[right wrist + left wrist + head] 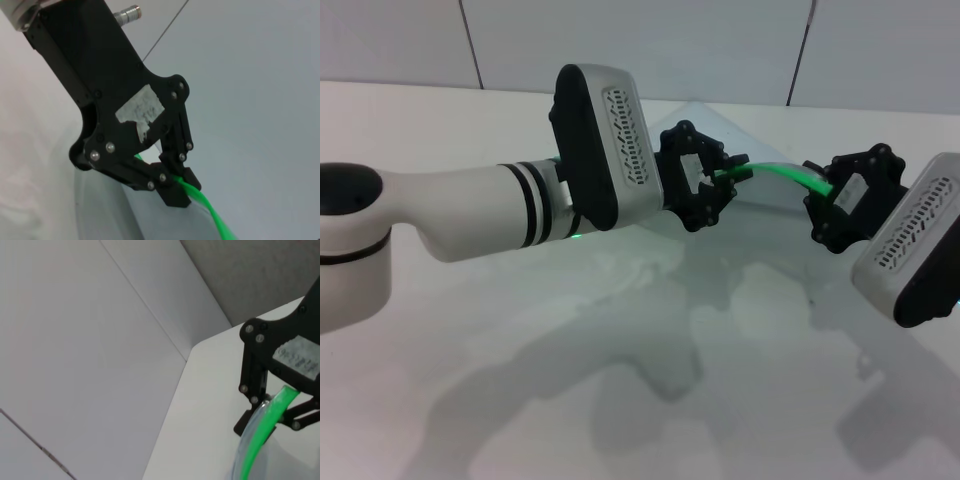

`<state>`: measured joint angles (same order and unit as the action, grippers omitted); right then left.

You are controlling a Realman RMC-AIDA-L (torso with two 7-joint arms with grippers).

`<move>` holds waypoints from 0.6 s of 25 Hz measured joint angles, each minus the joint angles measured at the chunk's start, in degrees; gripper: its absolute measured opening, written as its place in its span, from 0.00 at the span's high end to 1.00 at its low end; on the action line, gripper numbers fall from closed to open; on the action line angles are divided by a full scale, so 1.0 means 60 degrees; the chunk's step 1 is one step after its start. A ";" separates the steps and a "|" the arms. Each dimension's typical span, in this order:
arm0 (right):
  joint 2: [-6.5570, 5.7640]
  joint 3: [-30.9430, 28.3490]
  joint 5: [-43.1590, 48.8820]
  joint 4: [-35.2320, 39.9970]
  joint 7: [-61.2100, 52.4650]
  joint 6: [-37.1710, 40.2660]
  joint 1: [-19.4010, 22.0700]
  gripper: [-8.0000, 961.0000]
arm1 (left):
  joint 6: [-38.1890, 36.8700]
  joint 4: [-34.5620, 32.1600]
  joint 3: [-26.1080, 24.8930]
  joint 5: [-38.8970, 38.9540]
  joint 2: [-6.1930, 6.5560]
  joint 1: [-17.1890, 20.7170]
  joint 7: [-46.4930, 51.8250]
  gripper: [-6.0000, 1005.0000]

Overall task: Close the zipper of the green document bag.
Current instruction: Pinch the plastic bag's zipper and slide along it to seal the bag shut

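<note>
The green document bag point(772, 222) is a translucent pale pouch held up off the white table between my two grippers. Its zipper point(782, 170), a bright green strip, runs along the top edge from one gripper to the other. My left gripper point(728, 175) is shut on the strip's left end; the right wrist view shows that gripper point(179, 189) pinching the zipper point(212, 212) above the bag point(165, 222). My right gripper point(820, 190) is shut on the strip's right end, and the left wrist view shows it point(286, 397) clamped on the zipper point(260, 440). The slider is hidden.
The white table point(620, 400) stretches out in front of and below the arms, with their shadows on it. A panelled wall point(650, 40) stands close behind the bag. My left arm's large white forearm point(470, 210) reaches across the left half.
</note>
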<state>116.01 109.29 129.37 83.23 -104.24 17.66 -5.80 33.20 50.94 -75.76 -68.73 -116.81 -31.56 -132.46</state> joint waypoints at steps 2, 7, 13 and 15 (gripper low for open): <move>-0.0001 -0.0004 0.0000 -0.0007 0.0001 0.0000 0.0000 0.90 | 0.0000 0.0000 0.0000 0.0000 0.0000 0.0000 0.0000 0.92; 0.0001 -0.0008 0.0001 -0.0006 0.0001 0.0000 0.0000 0.90 | -0.0011 -0.0085 0.0012 0.0000 0.0001 0.0002 0.0015 0.92; 0.0001 -0.0044 0.0001 -0.0004 0.0001 0.0000 0.0000 0.90 | -0.0012 -0.0160 0.0016 0.0001 0.0001 0.0001 0.0023 0.92; 0.0001 -0.0060 0.0001 -0.0007 0.0000 0.0000 0.0000 0.90 | -0.0016 -0.0117 0.0060 0.0001 0.0001 0.0001 0.0022 0.91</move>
<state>116.01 108.93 129.38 83.19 -104.24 17.67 -5.80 33.10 50.24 -75.40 -68.73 -116.80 -31.55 -132.32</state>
